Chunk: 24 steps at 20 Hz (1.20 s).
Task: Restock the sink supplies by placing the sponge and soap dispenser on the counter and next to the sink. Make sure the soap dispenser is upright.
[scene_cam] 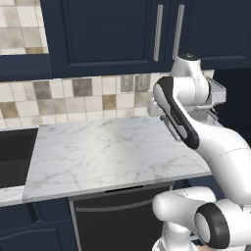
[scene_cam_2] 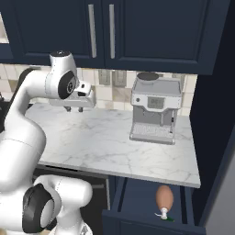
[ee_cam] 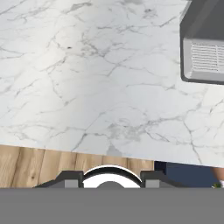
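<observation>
The soap dispenser (scene_cam_2: 164,197), a brownish-orange egg-shaped bottle, lies on its side in an open drawer (scene_cam_2: 137,197) below the counter's right end. Its pale pump points at the drawer front. A green sliver (scene_cam_2: 169,220) beside the pump looks like the sponge's edge; the rest is hidden. My gripper (scene_cam_2: 75,109) hangs open and empty above the back left of the white marble counter (scene_cam_2: 105,142), far from the drawer. In the hand view the gripper (ee_cam: 111,179) looks down on the counter (ee_cam: 87,87). The black sink (scene_cam: 14,157) lies left of the counter (scene_cam: 108,152).
A grey coffee machine (scene_cam_2: 153,110) stands at the counter's back right, also in the hand view's corner (ee_cam: 203,48). Dark blue wall cabinets (scene_cam_2: 114,32) hang above. A tall dark panel (scene_cam_2: 211,137) bounds the right side. A dark dishwasher front (scene_cam: 117,215) sits under the counter.
</observation>
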{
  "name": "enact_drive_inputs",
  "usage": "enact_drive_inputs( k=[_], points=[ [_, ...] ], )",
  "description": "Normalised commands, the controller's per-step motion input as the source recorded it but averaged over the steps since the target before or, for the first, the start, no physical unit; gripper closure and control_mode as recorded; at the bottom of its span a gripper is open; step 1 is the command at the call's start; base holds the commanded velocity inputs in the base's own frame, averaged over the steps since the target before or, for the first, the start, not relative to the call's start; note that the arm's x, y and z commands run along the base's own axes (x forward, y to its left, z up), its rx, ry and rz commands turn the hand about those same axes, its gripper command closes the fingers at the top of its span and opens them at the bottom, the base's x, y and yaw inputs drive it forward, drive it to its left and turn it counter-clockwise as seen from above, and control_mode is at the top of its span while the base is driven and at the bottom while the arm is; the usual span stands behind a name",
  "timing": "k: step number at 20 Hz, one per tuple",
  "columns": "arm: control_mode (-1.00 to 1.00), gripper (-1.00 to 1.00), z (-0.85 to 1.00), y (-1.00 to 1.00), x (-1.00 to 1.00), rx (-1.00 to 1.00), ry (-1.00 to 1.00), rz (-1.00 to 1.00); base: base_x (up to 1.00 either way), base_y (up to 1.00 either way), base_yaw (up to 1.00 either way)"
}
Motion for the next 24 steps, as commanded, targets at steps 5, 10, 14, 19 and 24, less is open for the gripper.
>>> enact_drive_inputs(
  k=[5,10,14,19,24],
  points=[
    [-1.0,-1.0,-0.1,-0.04,-0.48,0.0,-0.05,0.0,0.0,0.0,0.0],
    [-1.0,-1.0,-0.76,-0.9,-0.68,0.15,0.04,-0.26,0.0,0.0,0.0],
    [-1.0,-1.0,-0.76,-0.99,-0.08,0.06,0.02,-0.17,0.0,0.0,0.0],
    [-1.0,-1.0,-0.97,-0.95,0.0,0.0,0.06,-0.05,0.0,0.0,0.0],
    [-1.0,-1.0,-1.0,-0.93,0.0,0.0,0.03,-0.01,0.0,0.0,0.0]
  ],
)
